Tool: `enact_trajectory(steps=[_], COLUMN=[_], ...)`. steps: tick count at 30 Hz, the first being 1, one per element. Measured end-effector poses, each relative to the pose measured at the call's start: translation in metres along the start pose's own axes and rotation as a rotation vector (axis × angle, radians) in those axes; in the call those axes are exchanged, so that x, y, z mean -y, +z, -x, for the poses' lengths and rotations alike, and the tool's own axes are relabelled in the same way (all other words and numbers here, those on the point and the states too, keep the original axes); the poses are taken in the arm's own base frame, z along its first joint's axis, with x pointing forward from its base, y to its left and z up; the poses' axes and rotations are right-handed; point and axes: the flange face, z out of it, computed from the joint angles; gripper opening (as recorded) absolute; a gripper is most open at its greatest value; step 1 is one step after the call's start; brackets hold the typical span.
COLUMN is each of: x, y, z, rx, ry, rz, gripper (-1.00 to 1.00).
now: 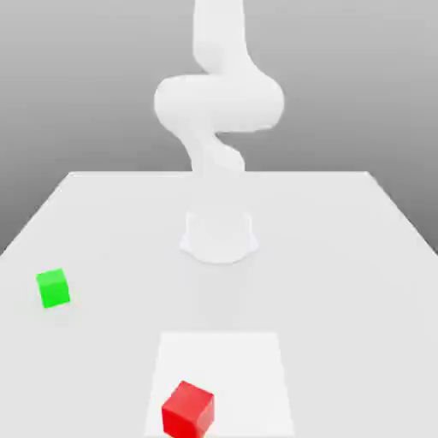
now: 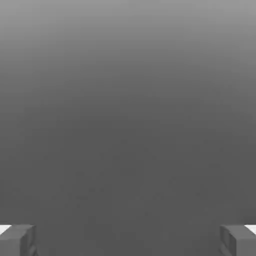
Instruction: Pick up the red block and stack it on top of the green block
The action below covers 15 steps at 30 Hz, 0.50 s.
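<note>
Gripper [image 2: 128,240] jaws wide apart, holding nothing; red block [image 1: 188,410] and green block [image 1: 53,288] sit well apart on table [image 1: 342,257].

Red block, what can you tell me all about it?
The red block is a small bright red cube with plain, matte faces and no marks. It sits flat on the white table, turned a little so one corner points toward the exterior view's camera. It rests on a paler square patch, near the front edge. Nothing else touches it; it sits apart from the green cube.

Ext cam facing arm [image 1: 218,94]; hand cam facing grey backdrop.
</note>
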Motion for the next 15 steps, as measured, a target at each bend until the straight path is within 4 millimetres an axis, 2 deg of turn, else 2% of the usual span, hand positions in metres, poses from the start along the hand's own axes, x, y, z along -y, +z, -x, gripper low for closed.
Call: enact_trajectory(steps=[3, 7, 15], x=[-0.004, -0.020, -0.078], y=[0.062, 0.138, 0.278], z=[0.001, 0.008, 0.042], rx=[0.040, 0.093, 0.205], ry=[0.047, 0.108, 0.236], rz=[0.084, 0.188, 0.385], gripper=[0.00, 0.00, 0.00])
